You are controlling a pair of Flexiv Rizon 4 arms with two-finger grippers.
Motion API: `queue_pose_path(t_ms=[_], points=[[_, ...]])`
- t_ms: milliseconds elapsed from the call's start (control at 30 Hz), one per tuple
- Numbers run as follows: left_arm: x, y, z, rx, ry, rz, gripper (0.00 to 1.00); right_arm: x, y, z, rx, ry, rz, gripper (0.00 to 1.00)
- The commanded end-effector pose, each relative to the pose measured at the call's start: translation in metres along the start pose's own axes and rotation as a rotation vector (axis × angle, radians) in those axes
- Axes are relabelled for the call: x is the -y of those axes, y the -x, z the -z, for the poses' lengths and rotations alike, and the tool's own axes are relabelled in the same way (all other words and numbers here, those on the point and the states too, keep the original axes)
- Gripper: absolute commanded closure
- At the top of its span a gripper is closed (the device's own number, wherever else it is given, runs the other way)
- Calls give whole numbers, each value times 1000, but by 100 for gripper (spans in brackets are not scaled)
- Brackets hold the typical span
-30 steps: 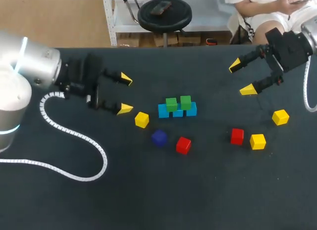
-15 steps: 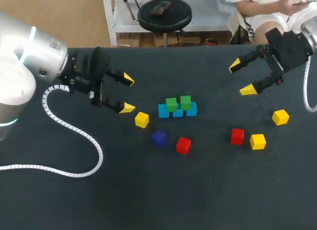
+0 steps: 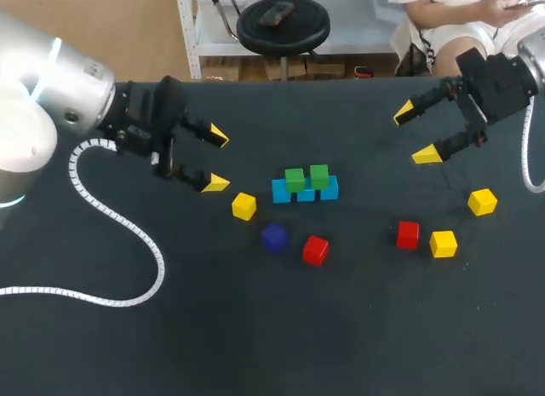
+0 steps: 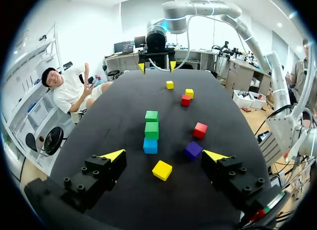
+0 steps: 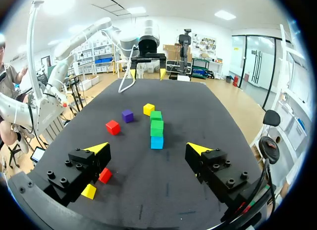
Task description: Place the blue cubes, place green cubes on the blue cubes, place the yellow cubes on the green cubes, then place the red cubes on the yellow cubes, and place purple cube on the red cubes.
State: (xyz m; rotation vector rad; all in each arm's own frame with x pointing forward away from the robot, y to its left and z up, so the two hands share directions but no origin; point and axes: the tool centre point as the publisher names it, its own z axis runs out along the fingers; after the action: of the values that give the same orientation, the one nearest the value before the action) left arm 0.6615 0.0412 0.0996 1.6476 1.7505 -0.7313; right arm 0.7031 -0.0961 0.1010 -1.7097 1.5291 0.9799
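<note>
Since a second ago the left arm (image 3: pixel 60 98) has shifted a little toward the worktop's (image 3: pixel 255 336) far edge, and its white coiled cable (image 3: pixel 159 268) has moved with it. The cubes and the right arm lie as before.

The left hand (image 3: pixel 215 159) hovers well left of the blue cubes (image 3: pixel 281 192), fingers spread wide, holding nothing. The first yellow cube (image 3: pixel 243 206) lies near that hand, left of the blue cubes. The purple cube (image 3: pixel 273 238) and the first red cube (image 3: pixel 315 249) sit on the blue cubes' near side.

The blue cubes form a short row, slightly apart, with two green cubes (image 3: pixel 295 180) on top. Well right of them lie the second red cube (image 3: pixel 407 234), the second yellow cube (image 3: pixel 443 243) just beside it, and the third yellow cube (image 3: pixel 482 201). The right hand (image 3: pixel 415 134) hangs beyond these, wide apart and empty.
</note>
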Motion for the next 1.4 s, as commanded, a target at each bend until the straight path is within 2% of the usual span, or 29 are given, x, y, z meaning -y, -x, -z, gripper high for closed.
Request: queue_pose_path(t_ms=[33,100,133,167,200,533,700,800,900,967,1067,1233,1367,1400], points=[[-2,1,0,-6,-5,2,0,0,0,0,1,-1,1,0],[-2,1,0,-6,-5,2,0,0,0,0,1,-1,1,0],[-2,1,0,-6,-5,2,22,0,0,0,1,-1,1,0],[-2,1,0,-6,-5,2,73,0,0,0,1,-1,1,0],[-2,1,0,-6,-5,2,100,0,0,0,1,-1,1,0],[-2,1,0,-6,-5,2,100,0,0,0,1,-1,1,0],[17,13,-29,-310,101,91,100,0,0,0,1,-1,1,0],[29,19,-37,-402,170,104,100,0,0,0,1,-1,1,0],[40,21,-42,-464,233,116,100,0,0,0,1,-1,1,0],[46,18,-46,-491,246,117,100,0,0,0,1,-1,1,0],[52,14,-50,-496,263,141,100,0,0,0,1,-1,1,0],[56,16,-51,-530,320,162,100,0,0,0,1,-1,1,0],[58,25,-57,-630,385,118,100,0,0,0,1,-1,1,0],[59,25,-58,-631,395,121,100,0,0,0,1,-1,1,0]])
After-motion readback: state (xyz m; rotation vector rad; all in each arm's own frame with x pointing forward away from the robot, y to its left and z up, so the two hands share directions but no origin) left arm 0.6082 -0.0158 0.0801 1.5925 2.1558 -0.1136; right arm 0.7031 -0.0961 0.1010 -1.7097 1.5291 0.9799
